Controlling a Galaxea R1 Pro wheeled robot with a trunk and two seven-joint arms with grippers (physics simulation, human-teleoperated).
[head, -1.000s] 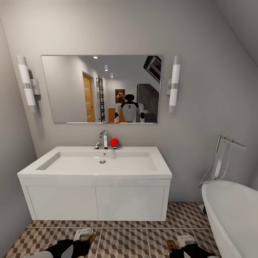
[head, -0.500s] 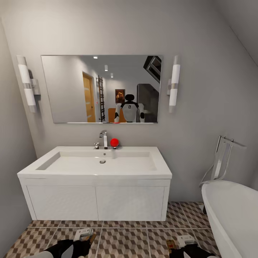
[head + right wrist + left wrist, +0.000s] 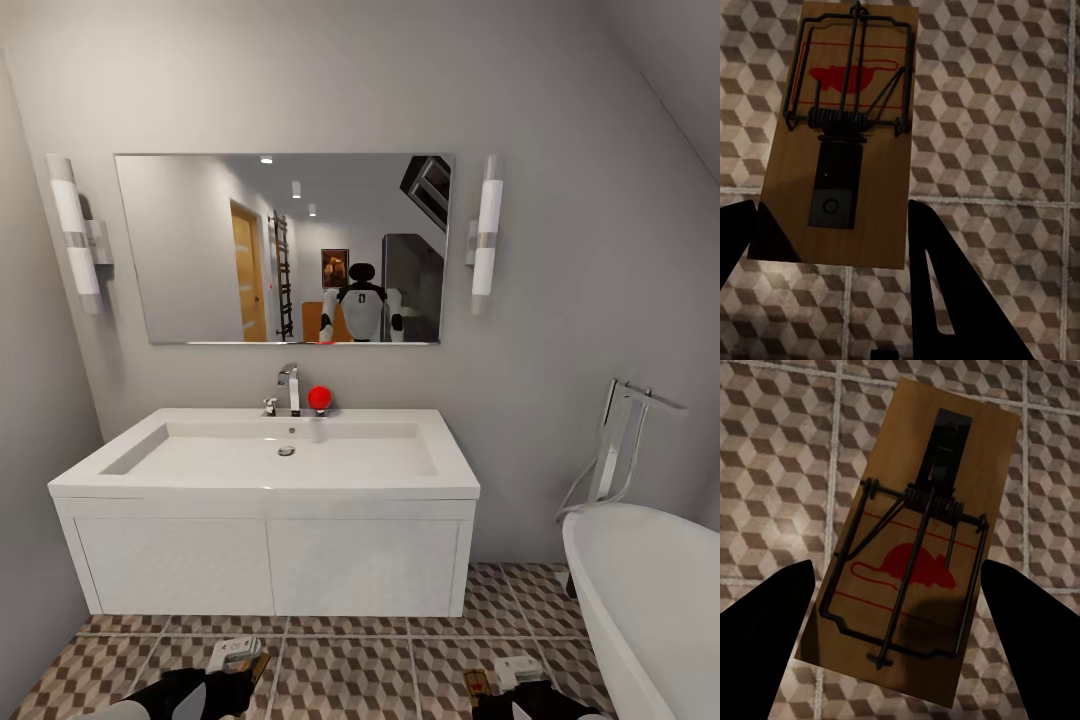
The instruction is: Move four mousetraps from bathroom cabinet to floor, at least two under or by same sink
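Each gripper holds one mousetrap low over the bathroom floor (image 3: 350, 672), in front of the sink (image 3: 262, 488). My left gripper (image 3: 898, 574) is shut on a tan mousetrap (image 3: 916, 472) with a red mouse mark, one dark finger at each long edge. At the bottom of the head view, the left gripper (image 3: 243, 655) and its mousetrap (image 3: 260, 664) are partly cut off. My right gripper (image 3: 832, 206) is shut on a second mousetrap (image 3: 881, 161), seen in the head view as a small tan board (image 3: 478, 685) beside the right gripper (image 3: 508, 672). The cabinet is in view.
The white vanity body (image 3: 270, 565) stands directly ahead under the basin, with a chrome faucet (image 3: 289, 388) and a red ball (image 3: 319, 397) at its back. A white bathtub (image 3: 650, 600) fills the right. Walls close in on the left and ahead. A mirror (image 3: 200, 250) hangs above.
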